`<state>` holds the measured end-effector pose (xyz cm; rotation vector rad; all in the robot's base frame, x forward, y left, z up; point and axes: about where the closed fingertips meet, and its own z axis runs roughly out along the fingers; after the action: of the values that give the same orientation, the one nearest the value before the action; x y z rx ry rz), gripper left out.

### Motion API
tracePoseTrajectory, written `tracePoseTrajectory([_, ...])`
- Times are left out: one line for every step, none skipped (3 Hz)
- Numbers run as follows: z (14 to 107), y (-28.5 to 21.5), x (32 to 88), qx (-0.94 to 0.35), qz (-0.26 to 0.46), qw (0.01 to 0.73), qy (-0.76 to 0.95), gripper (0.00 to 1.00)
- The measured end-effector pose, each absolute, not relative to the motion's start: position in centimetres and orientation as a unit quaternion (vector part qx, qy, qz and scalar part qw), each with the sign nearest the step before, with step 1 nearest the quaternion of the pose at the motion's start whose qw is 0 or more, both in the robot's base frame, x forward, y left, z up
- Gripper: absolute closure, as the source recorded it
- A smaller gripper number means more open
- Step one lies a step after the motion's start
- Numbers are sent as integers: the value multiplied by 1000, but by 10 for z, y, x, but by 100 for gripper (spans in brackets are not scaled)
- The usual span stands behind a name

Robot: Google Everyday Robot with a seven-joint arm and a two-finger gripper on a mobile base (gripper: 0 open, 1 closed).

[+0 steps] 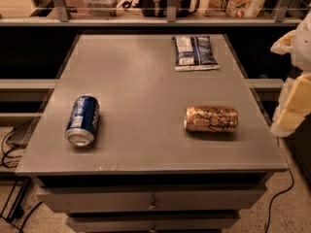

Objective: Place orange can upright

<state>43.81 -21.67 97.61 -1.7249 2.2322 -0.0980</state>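
Hovering off the worktop's [141, 81] right edge, my gripper [293, 103] is apart from the orange can [211, 118], lying sideways near that edge; my gripper is spread open. Next, I judge: reach in, grasp its body, stand it up.

Table [146, 149]: orange can [211, 118], blue can [82, 120], packet [195, 52]; tool [293, 76] right.

Light moderate, from overhead: grey matte tabletop [146, 81] evenly lit with a faint sheen, while the spaces beneath and behind it are dark. Copper-orange metal can [211, 119] and blue metal can [82, 120], both on their sides, each cast a short soft shadow toward the near edge. Pale cream gripper [294, 86] at the right frame edge is brightly lit and looks washed out.
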Motion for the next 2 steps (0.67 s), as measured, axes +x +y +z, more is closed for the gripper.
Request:
tracePoseTrajectory([976,-217,438,-603,-34,159,781,0])
tracePoseTrajectory([971,-208,440,-613,-35,155,774,0])
